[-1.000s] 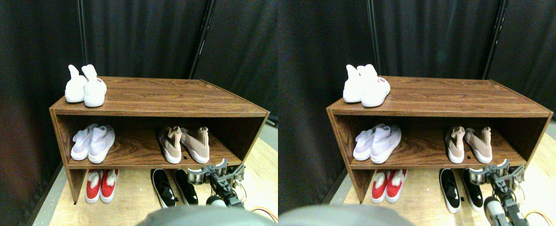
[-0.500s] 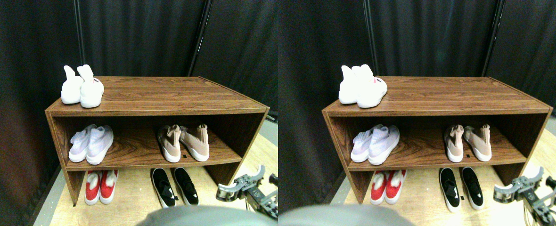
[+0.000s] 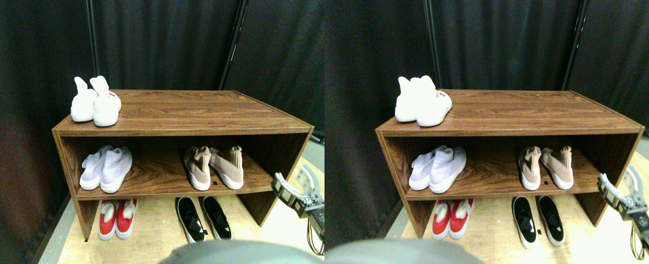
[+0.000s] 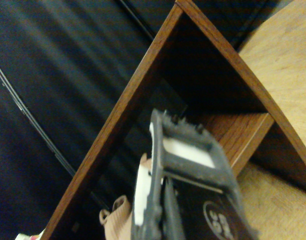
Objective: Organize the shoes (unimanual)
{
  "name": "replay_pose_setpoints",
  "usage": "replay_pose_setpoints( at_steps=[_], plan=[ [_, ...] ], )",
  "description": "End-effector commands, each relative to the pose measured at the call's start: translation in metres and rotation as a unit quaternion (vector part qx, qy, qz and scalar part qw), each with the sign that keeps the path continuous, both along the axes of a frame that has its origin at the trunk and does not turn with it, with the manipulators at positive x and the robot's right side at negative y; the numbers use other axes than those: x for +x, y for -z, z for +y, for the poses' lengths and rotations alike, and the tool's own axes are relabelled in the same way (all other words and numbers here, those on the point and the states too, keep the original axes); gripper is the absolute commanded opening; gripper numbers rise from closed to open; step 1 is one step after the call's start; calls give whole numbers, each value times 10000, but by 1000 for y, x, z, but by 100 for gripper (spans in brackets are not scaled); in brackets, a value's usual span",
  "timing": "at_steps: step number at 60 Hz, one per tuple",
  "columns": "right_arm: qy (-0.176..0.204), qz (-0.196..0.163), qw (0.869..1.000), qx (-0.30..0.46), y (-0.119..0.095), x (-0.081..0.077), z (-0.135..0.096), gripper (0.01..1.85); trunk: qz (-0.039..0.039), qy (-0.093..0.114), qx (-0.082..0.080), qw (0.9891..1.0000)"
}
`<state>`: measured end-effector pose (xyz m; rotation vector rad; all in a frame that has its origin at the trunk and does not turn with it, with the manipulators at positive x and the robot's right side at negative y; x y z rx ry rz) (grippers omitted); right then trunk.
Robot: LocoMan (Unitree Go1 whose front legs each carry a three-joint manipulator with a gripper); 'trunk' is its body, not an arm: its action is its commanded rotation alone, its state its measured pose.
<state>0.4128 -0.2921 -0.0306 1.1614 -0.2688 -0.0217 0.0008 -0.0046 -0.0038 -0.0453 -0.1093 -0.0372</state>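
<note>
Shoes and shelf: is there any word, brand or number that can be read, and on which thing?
No text can be read.
White shoes on top of the shelf: a small red mark on the heel, too blurred to read.
Dusty-pink shoes: a small dark tag, unreadable.

1. A staged test space such as a lab or studio: black curtains (image 3: pixel 165 44) hang on dark poles (image 3: pixel 232 44) behind the wooden shoe rack (image 3: pixel 192 110).
2. The rack stands on a pale wood-look floor (image 3: pixel 154 234).
3. Grey flooring (image 3: pixel 55 242) shows beyond the rack's left foot.
4. Small shoes (image 3: pixel 94 103) sit in neat pairs on the rack.
</note>
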Motion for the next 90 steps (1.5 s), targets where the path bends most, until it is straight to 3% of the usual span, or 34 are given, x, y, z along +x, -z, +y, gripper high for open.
replay_pose_setpoints(
  at_steps=[1,30,37,47,60,90],
  plan=[
    [9,-50,9999,-135,1,19,-7,6,-56,3,-136,9999],
    [601,565,9954,478,26,78,-20,6,-19,-78,-193,9998],
    [530,672,9945,604,36,97,-23,6,-1,-150,-253,9996],
    [503,769,9937,646,53,109,-19,6,8,-239,-337,9991],
    [738,1041,9888,768,69,112,-9,6,36,-331,-416,9986],
    [207,1275,9890,719,75,111,22,6,80,-566,-652,9962]
  ],
)
